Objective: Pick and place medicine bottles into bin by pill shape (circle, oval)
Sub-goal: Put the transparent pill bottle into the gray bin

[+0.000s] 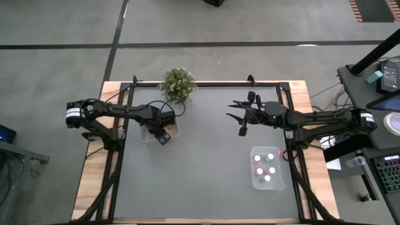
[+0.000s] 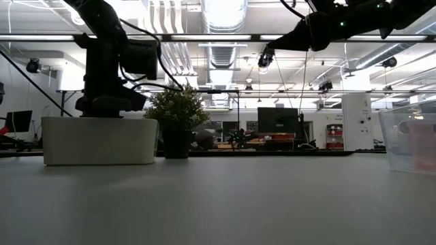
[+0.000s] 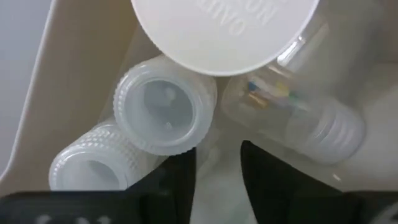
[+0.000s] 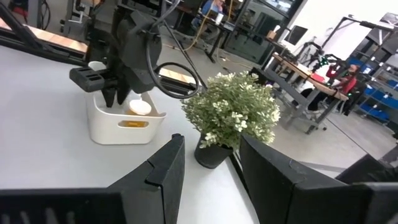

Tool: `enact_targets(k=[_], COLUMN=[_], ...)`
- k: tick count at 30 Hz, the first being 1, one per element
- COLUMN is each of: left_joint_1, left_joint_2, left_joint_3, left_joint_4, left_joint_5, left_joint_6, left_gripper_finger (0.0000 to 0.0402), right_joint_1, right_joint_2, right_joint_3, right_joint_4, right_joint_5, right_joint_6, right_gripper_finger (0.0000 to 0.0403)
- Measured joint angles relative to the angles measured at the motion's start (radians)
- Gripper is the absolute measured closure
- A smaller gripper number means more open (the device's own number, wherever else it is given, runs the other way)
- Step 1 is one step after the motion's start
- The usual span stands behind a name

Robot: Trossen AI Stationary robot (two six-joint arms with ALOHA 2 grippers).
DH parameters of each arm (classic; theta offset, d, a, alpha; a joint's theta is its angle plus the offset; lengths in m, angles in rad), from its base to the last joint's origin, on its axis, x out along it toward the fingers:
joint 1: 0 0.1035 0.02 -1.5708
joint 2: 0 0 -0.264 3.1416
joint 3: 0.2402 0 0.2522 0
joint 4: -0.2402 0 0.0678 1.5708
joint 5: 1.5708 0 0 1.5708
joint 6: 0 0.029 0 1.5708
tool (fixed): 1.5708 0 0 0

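Observation:
Two small medicine bottles with white ribbed caps (image 3: 163, 112) stand about upright and one clear bottle lies on its side in a white bin (image 1: 147, 132) at the far left, beside a larger bottle with a wide white cap (image 3: 224, 28). My left gripper (image 3: 216, 180) is open and points down into this bin, its fingertips just above the bottles. A clear bin (image 1: 279, 181) at the near right holds several small bottles (image 1: 265, 167) with pink and green marks. My right gripper (image 1: 242, 129) is open and empty, held high above the table's far right part.
A green potted plant (image 1: 178, 84) stands at the far edge, right beside the white bin, and also shows in the right wrist view (image 4: 233, 115). The grey mat (image 1: 206, 169) lies between the two bins. The table's wooden edges (image 1: 94, 181) flank it.

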Motion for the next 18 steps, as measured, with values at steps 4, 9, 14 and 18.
enact_targets(k=[4, 9, 14, 18], left_joint_1=[0.0, 0.0, 0.0, 0.0], left_joint_2=[-0.001, -0.027, -0.077, -0.119], left_joint_3=[0.001, 0.018, 0.029, 0.029], left_joint_4=[-0.003, -0.011, -0.029, -0.04], left_joint_5=[0.0, 0.0, 0.0, 0.0], left_joint_6=[0.001, 0.024, 0.041, 0.042], left_gripper_finger=[0.0336, 0.0381, 0.0399, 0.0398], right_joint_1=[0.0, 0.0, 0.0, 0.0], right_joint_2=[0.0, 0.0, 0.0, 0.0], right_joint_3=[0.0, 0.0, 0.0, 0.0], right_joint_4=[0.0, 0.001, 0.002, 0.002], right_joint_5=[0.001, 0.001, 0.001, 0.001], right_joint_6=[0.0, 0.0, 0.0, 0.001], right_gripper_finger=[0.0259, 0.0259, 0.0259, 0.0259])
